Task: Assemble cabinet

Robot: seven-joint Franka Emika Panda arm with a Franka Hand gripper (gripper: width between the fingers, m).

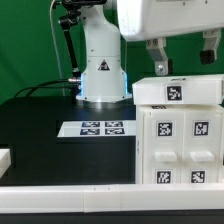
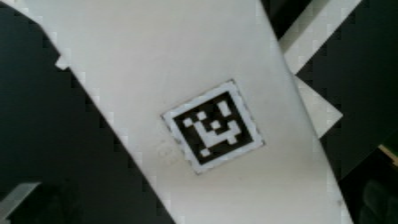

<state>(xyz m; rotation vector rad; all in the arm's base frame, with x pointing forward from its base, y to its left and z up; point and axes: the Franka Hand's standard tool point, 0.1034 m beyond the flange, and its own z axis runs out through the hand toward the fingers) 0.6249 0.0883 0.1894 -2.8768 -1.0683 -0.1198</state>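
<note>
The white cabinet (image 1: 180, 145) stands at the exterior view's right, its front showing several black-and-white tags. A thick white block (image 1: 150, 93) with a tag on its front and another on its upper face lies across its top. My gripper (image 1: 182, 57) hangs just above that block, its two fingers (image 1: 157, 62) spread wide with nothing between them. In the wrist view the block's long white upper face with one tag (image 2: 217, 126) fills the picture at a slant, with a second white edge (image 2: 329, 30) behind it. My fingertips show dimly in the wrist view's lower corners.
The marker board (image 1: 100, 128) lies on the black table in front of the robot's base (image 1: 100, 75). A small white part (image 1: 5, 158) lies at the exterior view's left edge. A white rail (image 1: 70, 200) runs along the front.
</note>
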